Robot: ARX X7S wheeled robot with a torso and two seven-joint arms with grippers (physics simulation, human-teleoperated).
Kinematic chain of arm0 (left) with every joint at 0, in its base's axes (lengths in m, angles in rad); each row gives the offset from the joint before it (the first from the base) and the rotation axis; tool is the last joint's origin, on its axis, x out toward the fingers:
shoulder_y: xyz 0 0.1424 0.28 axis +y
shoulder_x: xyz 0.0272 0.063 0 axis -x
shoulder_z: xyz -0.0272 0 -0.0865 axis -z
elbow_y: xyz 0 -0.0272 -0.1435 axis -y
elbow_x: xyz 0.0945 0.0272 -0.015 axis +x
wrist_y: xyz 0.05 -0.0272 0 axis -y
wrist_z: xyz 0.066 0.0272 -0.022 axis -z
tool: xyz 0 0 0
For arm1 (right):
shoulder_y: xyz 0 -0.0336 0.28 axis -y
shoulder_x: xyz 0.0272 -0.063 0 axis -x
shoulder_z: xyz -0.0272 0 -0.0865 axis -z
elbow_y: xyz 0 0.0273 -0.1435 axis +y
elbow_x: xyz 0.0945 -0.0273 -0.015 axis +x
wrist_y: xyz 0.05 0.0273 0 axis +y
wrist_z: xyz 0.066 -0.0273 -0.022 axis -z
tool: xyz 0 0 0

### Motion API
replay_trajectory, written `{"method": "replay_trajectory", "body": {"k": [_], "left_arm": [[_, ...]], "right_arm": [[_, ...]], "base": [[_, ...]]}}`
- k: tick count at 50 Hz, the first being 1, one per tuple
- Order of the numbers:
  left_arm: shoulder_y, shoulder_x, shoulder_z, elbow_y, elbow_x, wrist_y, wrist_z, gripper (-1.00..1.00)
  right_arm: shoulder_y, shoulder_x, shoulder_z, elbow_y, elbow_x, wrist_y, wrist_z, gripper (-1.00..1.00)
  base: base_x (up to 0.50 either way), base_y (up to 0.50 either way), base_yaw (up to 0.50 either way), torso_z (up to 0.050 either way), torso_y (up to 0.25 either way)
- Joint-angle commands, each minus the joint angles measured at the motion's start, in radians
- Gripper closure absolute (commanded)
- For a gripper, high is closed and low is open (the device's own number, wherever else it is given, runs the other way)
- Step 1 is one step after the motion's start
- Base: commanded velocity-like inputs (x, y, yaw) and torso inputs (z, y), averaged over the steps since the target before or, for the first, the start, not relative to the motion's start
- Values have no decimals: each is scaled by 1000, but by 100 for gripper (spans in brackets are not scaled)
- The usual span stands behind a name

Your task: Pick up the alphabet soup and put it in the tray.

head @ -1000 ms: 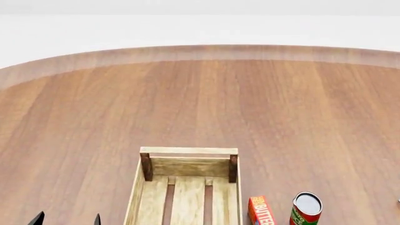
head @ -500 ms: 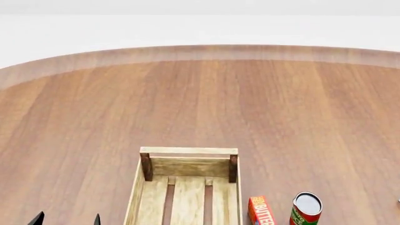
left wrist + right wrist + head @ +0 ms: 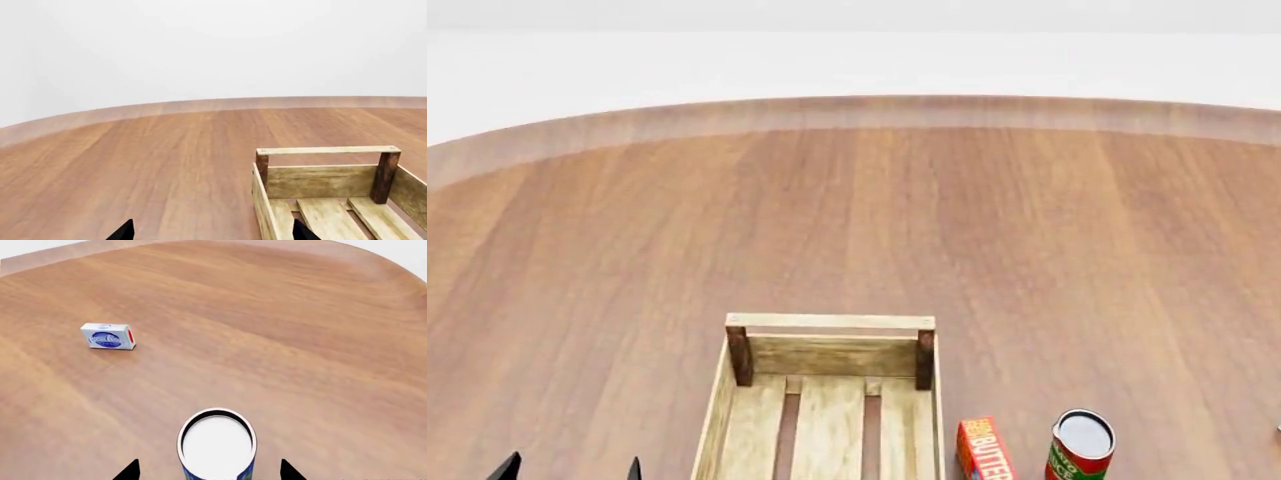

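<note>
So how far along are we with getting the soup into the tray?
Early. Nothing is placed: the tray holds nothing. In hand: the right gripper is open, with the alphabet soup standing on the table between its fingertips, not yet gripped. Left: close, lift, carry to the tray, release.

Butter box [image 3: 985, 449] between tray [image 3: 827, 322] and can [image 3: 1080, 445].

Alphabet soup [image 3: 217, 445] — lower body cut by the right wrist frame edge. Tray [image 3: 825, 400] near end cut off in head view. Left gripper [image 3: 210, 231], right gripper [image 3: 210, 471] — only fingertips show. Red-and-green can [image 3: 1080, 446] label unreadable.
</note>
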Motion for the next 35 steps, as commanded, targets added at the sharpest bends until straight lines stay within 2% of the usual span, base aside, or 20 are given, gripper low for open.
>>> {"method": "replay_trajectory", "body": {"k": [1, 35], "left_arm": [[2, -6, 6, 3, -4, 1, -7, -100], [-3, -18, 20, 1, -21, 3, -21, -100]], "right_arm": [[43, 12, -7, 106, 8, -23, -23, -100], [125, 42, -24, 287, -8, -56, -28, -100]], "base": [[0, 0, 0, 0, 0], [0, 0, 0, 0, 0]]}}
